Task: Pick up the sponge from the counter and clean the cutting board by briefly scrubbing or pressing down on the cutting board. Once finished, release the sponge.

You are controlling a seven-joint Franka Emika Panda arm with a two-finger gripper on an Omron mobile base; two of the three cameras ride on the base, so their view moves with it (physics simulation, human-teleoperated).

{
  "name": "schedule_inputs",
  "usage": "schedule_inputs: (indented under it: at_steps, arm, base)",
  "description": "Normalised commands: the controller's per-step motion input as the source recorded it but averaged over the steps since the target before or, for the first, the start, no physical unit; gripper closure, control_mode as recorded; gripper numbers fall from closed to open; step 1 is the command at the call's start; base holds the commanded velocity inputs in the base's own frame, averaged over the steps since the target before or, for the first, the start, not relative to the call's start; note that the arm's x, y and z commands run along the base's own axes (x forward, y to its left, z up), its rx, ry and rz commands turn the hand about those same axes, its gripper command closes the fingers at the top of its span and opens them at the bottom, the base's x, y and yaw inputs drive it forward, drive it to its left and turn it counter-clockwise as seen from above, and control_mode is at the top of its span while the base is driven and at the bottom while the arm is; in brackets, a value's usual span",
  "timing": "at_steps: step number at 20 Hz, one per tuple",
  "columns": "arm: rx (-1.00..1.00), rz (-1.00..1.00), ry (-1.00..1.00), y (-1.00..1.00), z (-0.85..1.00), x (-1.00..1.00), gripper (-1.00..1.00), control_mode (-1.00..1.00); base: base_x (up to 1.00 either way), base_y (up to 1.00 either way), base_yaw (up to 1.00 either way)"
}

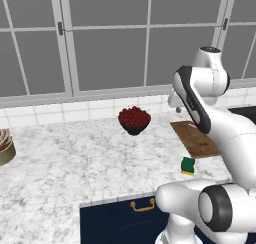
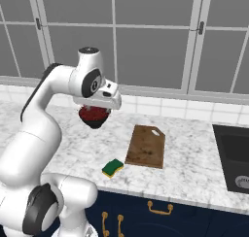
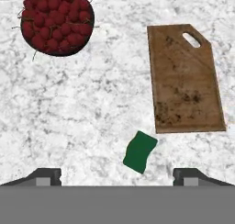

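Nothing of the task looks done yet: the sponge (image 3: 140, 151) lies untouched on the counter (image 3: 92, 108), and grasping, scrubbing and release are all left. The sponge sits green side up just off the cutting board's (image 3: 186, 81) plain short end, near its corner and close to the counter's front edge, not touching the board. Its long axis runs skewed to the board's long sides. The board's hole end points away toward the windows. The gripper (image 3: 117, 177) hangs high above the counter, jaws spread wide and empty, with the sponge between the fingertips (image 3: 46, 176) in the hand view. A bowl of red fruit (image 3: 56, 21) stands well apart from the board.
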Motion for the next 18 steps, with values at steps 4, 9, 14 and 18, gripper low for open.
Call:
schedule_inputs:
  at_steps: [4,9,14,18]
  arm:
    - [0.0,-0.21,0.2,-0.98,-0.69,0.0,-1.0,-1.0]
    - [0.0,-0.35,0.34,-0.47,-1.0,-0.08,-1.0,-1.0]
    - [0.0,-0.32,0.32,0.04,-1.0,-0.09,-1.0,-1.0]
    - [0.0,-0.15,0.05,0.05,-0.92,-0.32,-1.0,-1.0]
  base:
    - [0.0,0.0,0.0]
    - [0.0,0.0,0.0]
    - [0.0,0.0,0.0]
    - [0.0,0.0,0.0]
